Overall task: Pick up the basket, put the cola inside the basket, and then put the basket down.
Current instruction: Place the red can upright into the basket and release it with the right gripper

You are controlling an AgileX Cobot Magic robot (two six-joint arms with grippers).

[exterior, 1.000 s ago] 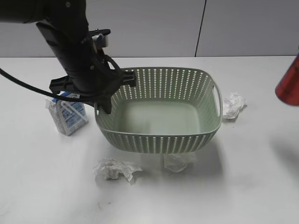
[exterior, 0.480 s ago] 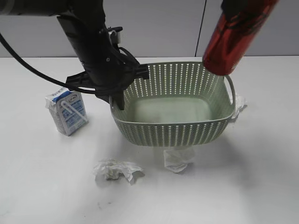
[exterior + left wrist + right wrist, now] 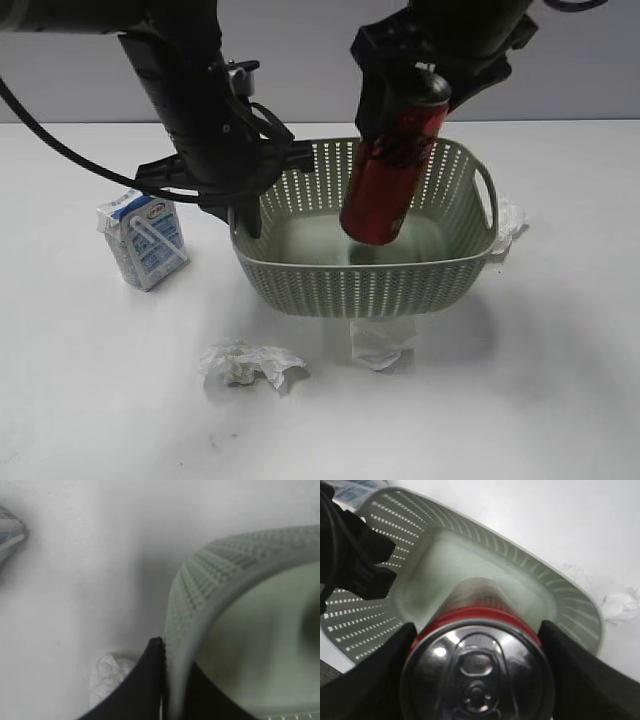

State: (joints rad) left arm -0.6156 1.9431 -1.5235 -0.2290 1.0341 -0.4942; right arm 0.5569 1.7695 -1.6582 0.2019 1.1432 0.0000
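the cola (image 3: 388,178) has swung in from the right and now hangs tilted inside the basket (image 3: 365,285), base low over the floor — the right gripper (image 3: 425,75) is clamped on its upper end. the left gripper (image 3: 245,195) pinches the basket's left wall, holding it lifted. judging by this, release comes next, then lowering the basket.
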